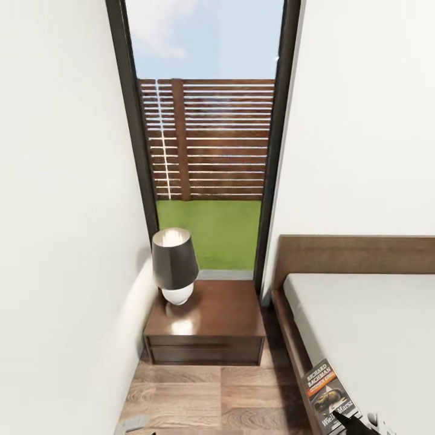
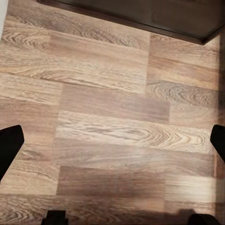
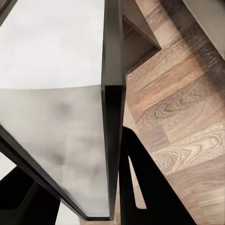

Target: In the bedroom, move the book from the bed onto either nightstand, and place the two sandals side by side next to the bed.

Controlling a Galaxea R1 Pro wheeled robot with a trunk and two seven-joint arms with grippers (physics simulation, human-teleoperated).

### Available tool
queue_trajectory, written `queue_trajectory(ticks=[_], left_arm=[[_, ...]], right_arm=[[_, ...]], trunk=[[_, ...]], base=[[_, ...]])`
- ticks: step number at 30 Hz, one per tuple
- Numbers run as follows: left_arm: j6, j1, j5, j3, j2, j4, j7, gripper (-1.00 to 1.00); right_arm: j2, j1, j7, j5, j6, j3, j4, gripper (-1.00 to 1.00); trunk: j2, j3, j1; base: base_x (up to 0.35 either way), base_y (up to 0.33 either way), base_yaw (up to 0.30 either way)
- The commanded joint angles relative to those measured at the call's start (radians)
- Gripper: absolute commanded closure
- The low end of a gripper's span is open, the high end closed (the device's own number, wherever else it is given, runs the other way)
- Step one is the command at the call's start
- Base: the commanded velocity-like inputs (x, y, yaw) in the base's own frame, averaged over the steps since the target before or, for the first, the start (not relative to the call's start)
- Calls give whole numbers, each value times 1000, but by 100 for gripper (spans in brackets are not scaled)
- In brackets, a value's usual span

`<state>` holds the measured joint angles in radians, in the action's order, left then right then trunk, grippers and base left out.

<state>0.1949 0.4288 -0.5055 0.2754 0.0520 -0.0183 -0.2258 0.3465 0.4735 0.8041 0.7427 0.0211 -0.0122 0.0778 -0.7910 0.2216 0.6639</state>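
Observation:
The book (image 1: 328,394), dark grey with an orange band and white lettering, sits at the lower right over the bed's wooden side rail. My right gripper (image 1: 356,424) is shut on its near end. In the right wrist view the book (image 3: 61,140) runs edge-on between the two black fingers (image 3: 145,187). The nightstand (image 1: 208,326), dark brown with a glossy top, stands under the window, left of the bed (image 1: 368,326). My left gripper (image 2: 112,145) hangs open over bare plank floor, near the nightstand's base (image 2: 140,11). The sandals are out of view.
A lamp (image 1: 174,266) with a dark shade and white base takes the nightstand's back left corner. A white wall closes the left side. A narrow strip of wood floor (image 1: 205,399) runs between that wall and the bed. A tall black-framed window (image 1: 205,139) shows fence and grass.

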Motion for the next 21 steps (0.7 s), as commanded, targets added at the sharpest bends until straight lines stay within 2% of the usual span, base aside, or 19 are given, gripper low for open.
queue_trajectory(ticks=[1,21], left_arm=[[3,1,-10,8,0,2,-4,-100],[3,2,-11,8,0,1,-4,-100]], right_arm=[[0,2,6,7,2,1,3,100],[0,2,6,7,3,1,3,100]], trunk=[[-1,1,1],[-1,1,1]], base=[[323,0,0],[323,0,0]])
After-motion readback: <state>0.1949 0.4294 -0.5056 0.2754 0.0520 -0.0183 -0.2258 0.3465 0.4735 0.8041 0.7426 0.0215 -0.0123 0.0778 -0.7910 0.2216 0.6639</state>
